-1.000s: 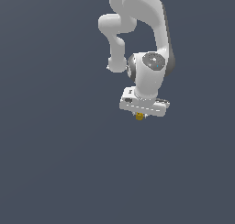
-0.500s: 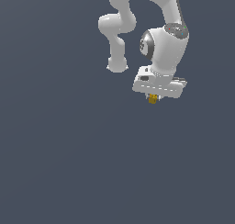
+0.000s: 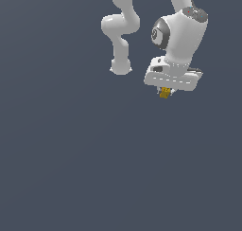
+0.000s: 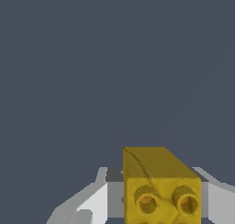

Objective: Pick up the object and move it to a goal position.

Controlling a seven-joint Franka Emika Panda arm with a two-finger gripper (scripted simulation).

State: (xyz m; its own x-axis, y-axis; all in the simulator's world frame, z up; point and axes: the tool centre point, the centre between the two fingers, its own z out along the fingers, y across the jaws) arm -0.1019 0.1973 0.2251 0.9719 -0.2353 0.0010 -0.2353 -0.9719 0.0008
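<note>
The object [image 3: 165, 93] is a tiny yellow-orange block that hangs just under the white hand, high in the exterior view's right half. My gripper [image 3: 166, 93] is shut on it, and the fingers are mostly hidden by the hand's body. In the wrist view the object [image 4: 158, 184] fills the space between the two pale fingers [image 4: 94, 202], showing a yellow box shape with two round orange studs on its near face. The gripper [image 4: 156, 200] holds it well above the dark surface.
The white arm [image 3: 124, 31] bends down from the upper edge, its base and shoulder standing on the exterior view's left of the hand. All around is a plain dark blue-grey ground [image 3: 71, 168] with no other objects or goal marker in sight.
The hand has risen and shifted toward the exterior view's right, carrying the object with it. The grip has stayed shut throughout.
</note>
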